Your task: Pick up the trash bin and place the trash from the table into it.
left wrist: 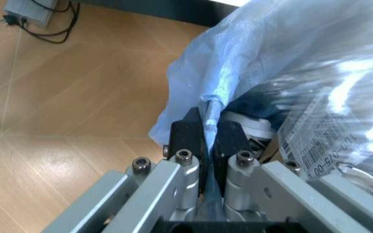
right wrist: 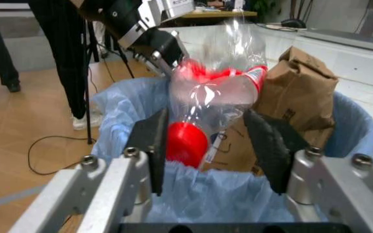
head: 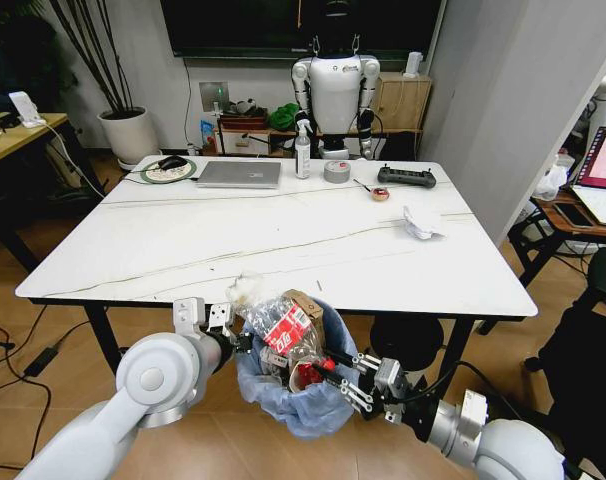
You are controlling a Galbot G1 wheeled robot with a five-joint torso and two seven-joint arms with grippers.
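Blue-lined trash bin (head: pixel 298 385) rim clamped by left gripper (left wrist: pixel 207 141).

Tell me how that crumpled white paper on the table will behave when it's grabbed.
The crumpled white paper looks light and soft, so it would probably squash rather than resist. Its irregular folds suggest it won't roll far. On the glossy table, a sideways nudge may just slide it.

We are seeing a wooden floor (head: pixel 43 300), a potted plant (head: pixel 128 130) standing by the back wall, and a wooden desk (head: pixel 18 135) sitting at left.
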